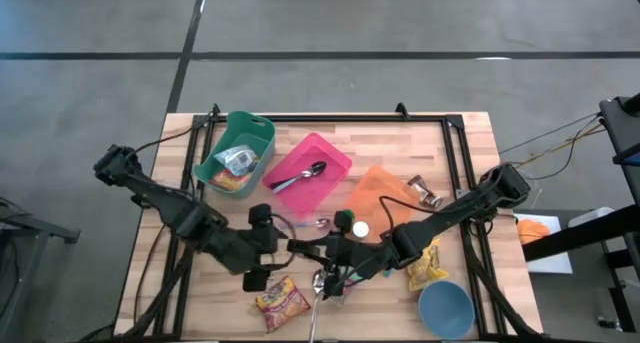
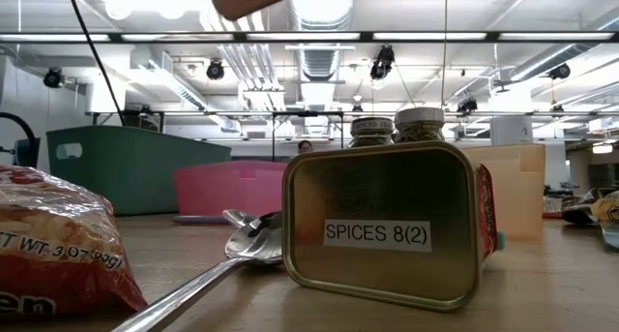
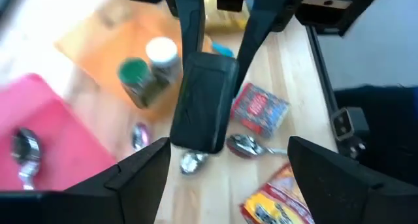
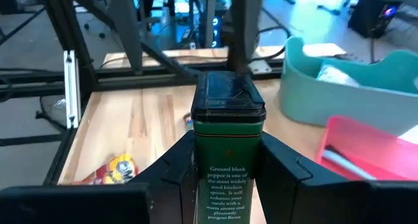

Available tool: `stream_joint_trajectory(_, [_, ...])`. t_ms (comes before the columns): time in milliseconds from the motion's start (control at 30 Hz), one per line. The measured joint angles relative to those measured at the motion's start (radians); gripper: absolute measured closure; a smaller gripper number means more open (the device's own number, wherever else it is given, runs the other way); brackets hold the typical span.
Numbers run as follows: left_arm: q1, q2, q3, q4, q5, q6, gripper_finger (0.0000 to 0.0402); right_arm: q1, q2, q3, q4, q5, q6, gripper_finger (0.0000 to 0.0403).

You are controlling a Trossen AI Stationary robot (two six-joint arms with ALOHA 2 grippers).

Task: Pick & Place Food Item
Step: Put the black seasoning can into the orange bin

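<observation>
A green "Ground black pepper" tin (image 4: pixel 227 159) is clamped between the right gripper's (image 4: pixel 222 175) fingers; a tin (image 2: pixel 387 226) labelled "SPICES 8(2)" is seen lying on the desk (image 2: pixel 542 284); the left gripper's (image 3: pixel 225 165) fingers are spread wide, empty.

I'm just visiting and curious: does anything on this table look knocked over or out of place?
Yes. A spice tin lies tipped on its side beside a loose spoon, its "SPICES" label facing the low camera. Nothing looks spilled.

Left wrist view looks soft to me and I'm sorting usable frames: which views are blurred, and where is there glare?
Left wrist view: smeared throughout, the spice jars and pink bin streaked, the left gripper fingers sharper. Right wrist view: the pepper tin label is readable, background soft. Low view: the spice tin is crisp, ceiling lights blown out. High view: evenly lit, no glare.
</observation>
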Motion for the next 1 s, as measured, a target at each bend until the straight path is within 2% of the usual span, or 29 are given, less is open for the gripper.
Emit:
stream_joint_trajectory(167, [-0.053, -0.033, -0.06, 0.146, -0.163, 0.098, 0.009, 0.031, -0.048, 0.0, 0.001, 0.041, -0.042, 0.0294])
stream_joint_trajectory(467, [-0.023, -0.071, -0.265, 0.576, -0.177, 0.302, 0.0089, 0.096, -0.148, -0.038, -0.006, 0.16, -0.107, 0.0294])
stream_joint_trajectory(667, [0.041, -0.086, -0.366, 0.873, -0.08, 0.418, 0.0089, 0.114, -0.198, -0.111, 0.025, 0.199, -0.107, 0.0294])
stream_joint_trajectory(867, [0.117, -0.083, -0.444, 1.042, 0.06, 0.439, 0.0089, 0.119, -0.209, -0.154, 0.124, 0.239, -0.139, 0.0294])
stream_joint_trajectory(1000, [0.15, -0.082, -0.478, 1.099, 0.095, 0.45, 0.0089, 0.119, -0.209, -0.163, 0.131, 0.239, -0.148, 0.0294])
